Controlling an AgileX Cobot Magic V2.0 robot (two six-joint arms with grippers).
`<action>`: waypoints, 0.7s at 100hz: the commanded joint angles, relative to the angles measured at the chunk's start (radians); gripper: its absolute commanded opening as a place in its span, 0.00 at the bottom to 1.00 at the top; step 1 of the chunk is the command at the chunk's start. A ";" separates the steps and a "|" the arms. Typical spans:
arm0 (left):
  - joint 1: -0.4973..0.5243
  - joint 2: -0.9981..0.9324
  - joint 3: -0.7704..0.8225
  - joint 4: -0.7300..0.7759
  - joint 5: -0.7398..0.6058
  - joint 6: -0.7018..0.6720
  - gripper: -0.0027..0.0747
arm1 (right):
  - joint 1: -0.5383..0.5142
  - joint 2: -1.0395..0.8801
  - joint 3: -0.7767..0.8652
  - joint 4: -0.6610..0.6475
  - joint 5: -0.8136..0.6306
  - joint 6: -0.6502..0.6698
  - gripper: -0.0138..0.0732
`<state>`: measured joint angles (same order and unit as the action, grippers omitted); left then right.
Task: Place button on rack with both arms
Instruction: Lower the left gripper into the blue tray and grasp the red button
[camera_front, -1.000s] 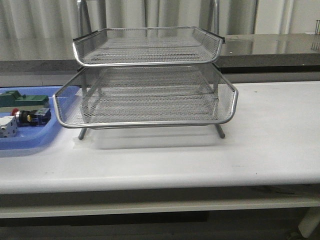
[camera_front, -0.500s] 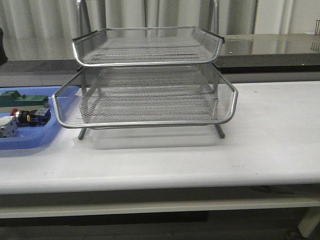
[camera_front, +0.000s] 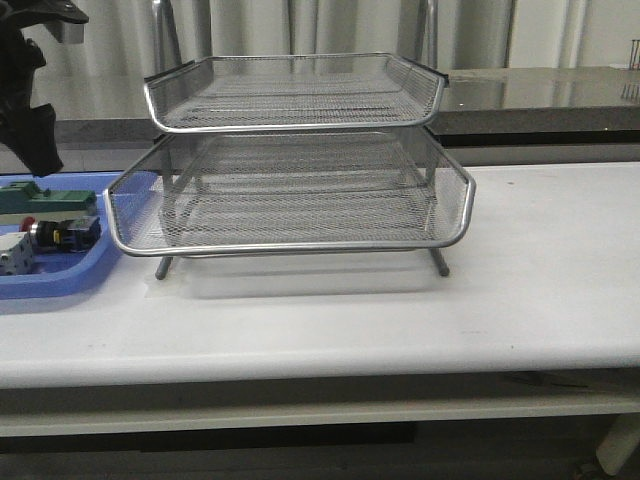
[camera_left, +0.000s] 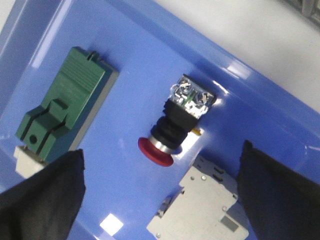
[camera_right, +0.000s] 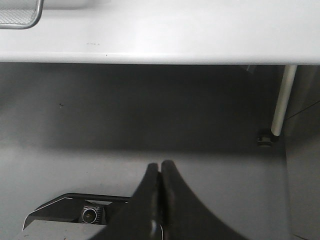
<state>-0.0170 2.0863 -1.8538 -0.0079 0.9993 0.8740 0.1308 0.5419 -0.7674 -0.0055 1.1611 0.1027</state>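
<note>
The button (camera_left: 179, 123) lies on its side in the blue tray (camera_left: 130, 55), red head toward my left gripper (camera_left: 160, 200). That gripper is open and empty above the tray, its fingers (camera_left: 45, 200) wide on either side of the button's head and a grey-white part. In the front view the button (camera_front: 62, 234) lies at the far left, with the left gripper (camera_front: 40, 145) hanging above it. The silver wire rack (camera_front: 300, 190) stands mid-table, its tiers empty. My right gripper (camera_right: 160, 172) is shut and empty, high in front of the table, out of the front view.
The blue tray (camera_front: 70, 275) also holds a green block (camera_left: 62, 102) and a grey-white part (camera_left: 202, 207) close beside the button. In the right wrist view a table leg (camera_right: 282, 100) stands on the floor under the white table edge (camera_right: 160, 52).
My left arm has come into the front view at the top left and moved down toward the blue tray. The rack and the tray's parts have not moved.
</note>
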 joint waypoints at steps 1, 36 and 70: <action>-0.005 -0.028 -0.054 -0.040 0.002 0.045 0.80 | -0.003 0.003 -0.033 -0.002 -0.045 -0.001 0.08; -0.005 0.070 -0.082 -0.051 0.009 0.116 0.80 | -0.003 0.003 -0.033 -0.002 -0.045 -0.001 0.08; -0.005 0.117 -0.082 -0.051 -0.037 0.130 0.80 | -0.003 0.003 -0.033 -0.002 -0.047 -0.001 0.08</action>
<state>-0.0170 2.2444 -1.9061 -0.0400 1.0030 0.9987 0.1308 0.5419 -0.7674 -0.0055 1.1611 0.1027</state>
